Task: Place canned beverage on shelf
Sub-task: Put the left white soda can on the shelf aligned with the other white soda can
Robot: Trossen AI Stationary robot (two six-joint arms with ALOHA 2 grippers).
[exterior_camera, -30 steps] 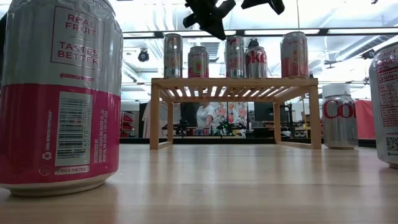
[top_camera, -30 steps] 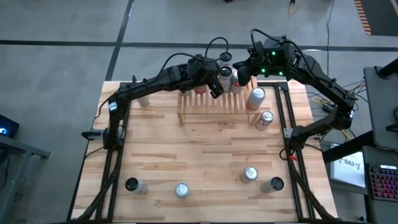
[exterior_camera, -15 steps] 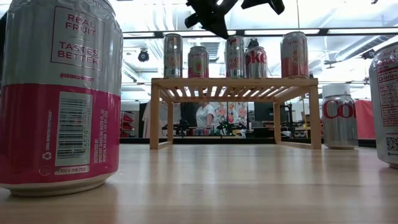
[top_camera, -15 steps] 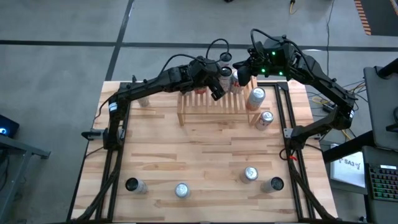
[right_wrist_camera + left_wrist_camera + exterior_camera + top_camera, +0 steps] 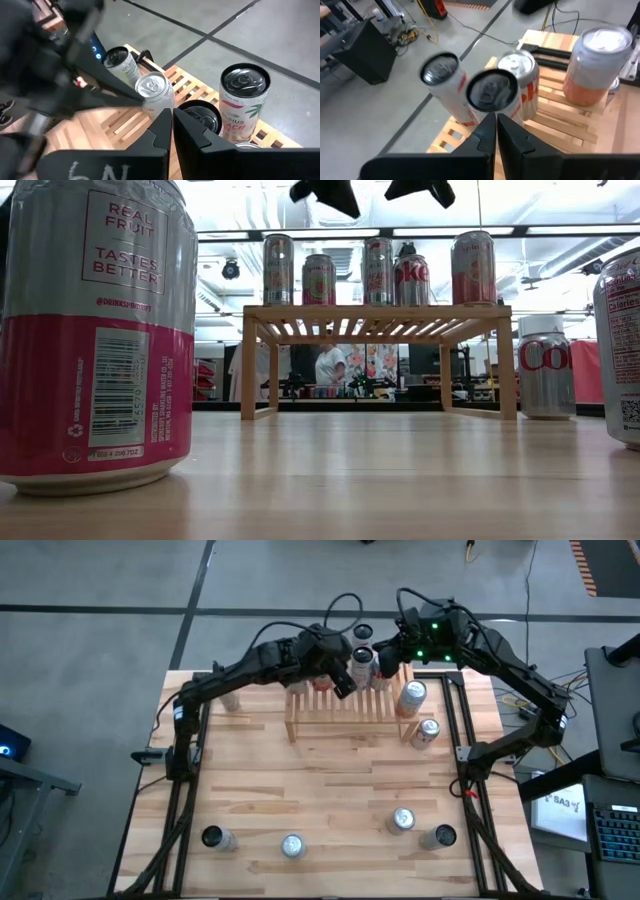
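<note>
Shelf (image 5: 375, 313) carries six upright cans (image 5: 473, 268); left pincer (image 5: 343, 687) and right pincer (image 5: 385, 660) clenched, empty, above.

Six cans (image 5: 378, 270) on top of the shelf (image 5: 377, 312), another can (image 5: 546, 366) on the table (image 5: 360, 480) just right of it, more cans (image 5: 292, 845) near the front edge.
</note>
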